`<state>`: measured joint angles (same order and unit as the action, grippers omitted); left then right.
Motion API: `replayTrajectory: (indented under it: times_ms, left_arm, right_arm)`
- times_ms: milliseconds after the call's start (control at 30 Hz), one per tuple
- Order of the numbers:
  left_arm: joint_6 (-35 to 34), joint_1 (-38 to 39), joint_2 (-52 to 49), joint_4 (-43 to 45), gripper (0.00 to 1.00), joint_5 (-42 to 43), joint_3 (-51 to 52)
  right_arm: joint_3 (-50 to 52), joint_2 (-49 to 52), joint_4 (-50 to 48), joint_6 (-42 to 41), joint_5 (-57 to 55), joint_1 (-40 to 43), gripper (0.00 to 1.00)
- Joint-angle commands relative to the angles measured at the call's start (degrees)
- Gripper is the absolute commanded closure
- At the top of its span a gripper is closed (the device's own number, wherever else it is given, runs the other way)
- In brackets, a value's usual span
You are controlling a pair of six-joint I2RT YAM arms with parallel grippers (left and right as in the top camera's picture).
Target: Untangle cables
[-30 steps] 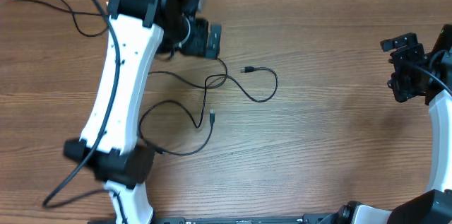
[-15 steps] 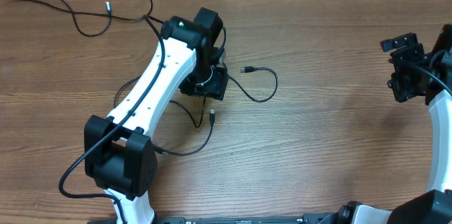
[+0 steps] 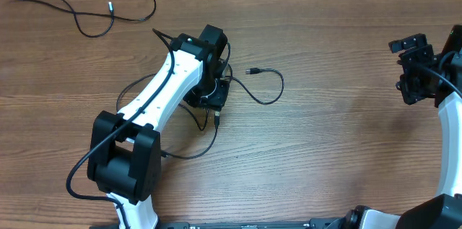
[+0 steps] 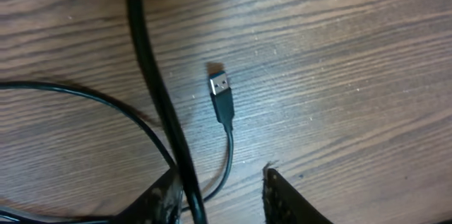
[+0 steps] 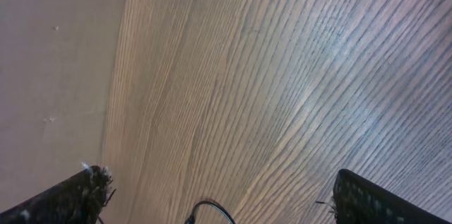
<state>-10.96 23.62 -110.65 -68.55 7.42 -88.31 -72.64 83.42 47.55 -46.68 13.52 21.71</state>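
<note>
Cables (image 3: pixel 281 88): tangled group at table (image 3: pixel 332 149) centre, silver-tipped plug (image 4: pixel 221 95) flat on wood; another strand apart, far-left corner. Left gripper (image 4: pixel 220 197) just above tangle, fingers parted, thin cord between them, ungripped. Right gripper (image 5: pixel 220 199) well apart, fingers spread wide, empty.

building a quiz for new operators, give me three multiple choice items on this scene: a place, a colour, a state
1. Where in the overhead view does the lone cable lie on the table?
A. top left corner
B. right edge
C. bottom edge

2. What colour is the tip of the plug in the left wrist view?
A. silver
B. red
C. gold

3. How is the left gripper?
A. shut on the plug
B. open
C. shut on nothing

1 A, it curls in that corner.
2 A, the metal end shines silver.
3 B, its jaws stand apart, the plug lying ahead on the wood.
</note>
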Motion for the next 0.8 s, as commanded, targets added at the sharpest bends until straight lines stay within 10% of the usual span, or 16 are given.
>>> replayTrajectory:
  times_ms: [0,300,767]
  left_arm:
    - [-0.8,0.0,0.3,1.0,0.66,-1.9,0.7]
    - [-0.8,0.0,0.3,2.7,0.95,-1.9,0.7]
    - [0.9,0.0,5.7,-1.6,0.96,13.9,-21.2]
  right_arm:
    - [-0.2,-0.4,-0.3,0.3,-0.6,0.1,0.00]
    - [-0.2,-0.4,-0.3,0.3,-0.6,0.1,0.00]
    - [-0.2,-0.4,-0.3,0.3,-0.6,0.1,0.00]
